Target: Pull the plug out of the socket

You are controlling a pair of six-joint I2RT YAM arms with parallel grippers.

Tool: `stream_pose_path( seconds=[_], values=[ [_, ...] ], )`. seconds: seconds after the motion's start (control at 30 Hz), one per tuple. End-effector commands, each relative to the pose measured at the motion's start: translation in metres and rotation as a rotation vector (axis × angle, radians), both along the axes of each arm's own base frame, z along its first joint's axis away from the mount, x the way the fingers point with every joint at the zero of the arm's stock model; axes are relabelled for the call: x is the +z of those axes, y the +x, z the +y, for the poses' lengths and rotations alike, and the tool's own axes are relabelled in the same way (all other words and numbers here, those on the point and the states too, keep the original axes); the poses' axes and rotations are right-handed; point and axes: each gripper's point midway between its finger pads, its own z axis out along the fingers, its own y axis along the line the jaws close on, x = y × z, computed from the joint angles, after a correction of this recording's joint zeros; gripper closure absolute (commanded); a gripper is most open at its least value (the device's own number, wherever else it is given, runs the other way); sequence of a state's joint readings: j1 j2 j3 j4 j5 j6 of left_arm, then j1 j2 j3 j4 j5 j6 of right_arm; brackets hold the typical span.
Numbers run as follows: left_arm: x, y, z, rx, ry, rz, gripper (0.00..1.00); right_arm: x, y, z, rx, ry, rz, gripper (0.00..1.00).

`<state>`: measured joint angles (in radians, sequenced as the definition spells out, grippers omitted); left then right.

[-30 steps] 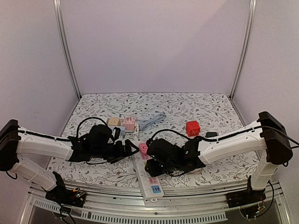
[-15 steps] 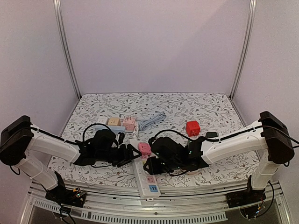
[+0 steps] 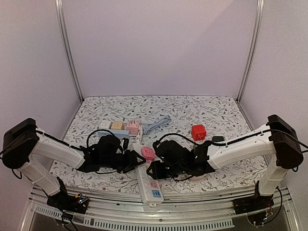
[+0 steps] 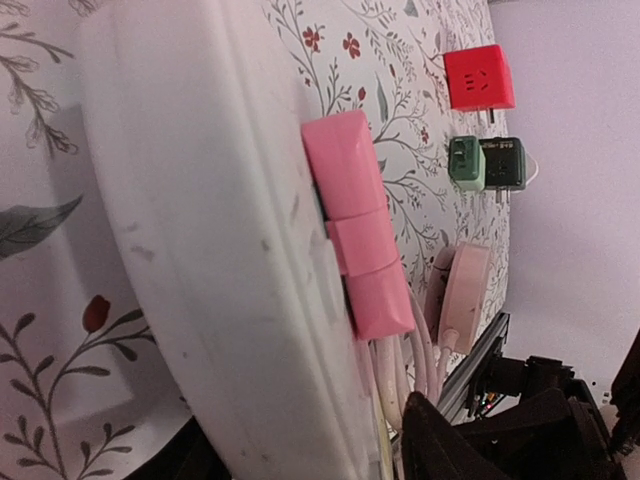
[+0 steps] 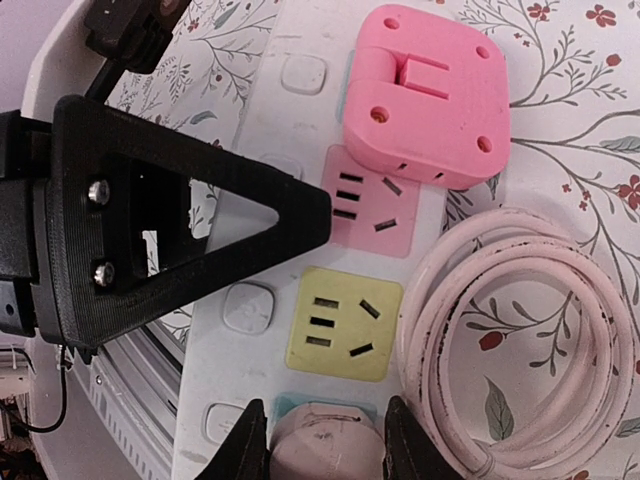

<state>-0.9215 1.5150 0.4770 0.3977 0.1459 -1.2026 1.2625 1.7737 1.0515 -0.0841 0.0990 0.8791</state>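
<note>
Right gripper [image 5: 322, 452]: jaws drawn narrow, the tips set against both sides of a pale pink plug [image 5: 320, 428] at the lower edge of the wrist view. The plug reads as still seated in the white power strip [image 3: 145, 188], which lies on the tabletop [image 3: 202, 108]. Left gripper [image 3: 135, 161]: one of its fingers [image 5: 110, 270] lies across the strip's top face. These jaws are part open; whether they hold anything cannot be told. Over the last second the left gripper has closed in on the strip. The strip's near end has swung toward the left arm, and the right gripper has shifted with it. Judgement: the strip is following the pull, so nothing has separated yet. The left gripper's new position looks like bracing, which extraction will need. A brighter pink adapter [image 5: 425, 95] is also plugged in further along the strip, close to the left finger's tip. A pale pink cable coil [image 5: 520, 330] lies just beside the strip and could drag or snag. Well apart are a red cube adapter [image 3: 198, 132], a dark green adapter [image 4: 485, 163] and a grey cable bundle [image 3: 157, 125].
</note>
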Motion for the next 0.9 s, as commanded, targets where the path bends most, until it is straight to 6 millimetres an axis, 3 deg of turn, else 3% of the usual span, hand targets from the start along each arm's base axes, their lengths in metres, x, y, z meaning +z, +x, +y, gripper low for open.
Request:
stream_pose_path(
  seconds=[0.0,0.87],
  values=[
    [-0.005,-0.004,-0.002,-0.007,0.007,-0.002,0.43,0.033,0.005,0.011,-0.007,0.115,-0.017,1.00],
    [-0.009,0.021,0.010,0.078,-0.036,-0.005,0.35,0.025,-0.003,0.009,0.025,0.104,0.011,1.00]
  ],
)
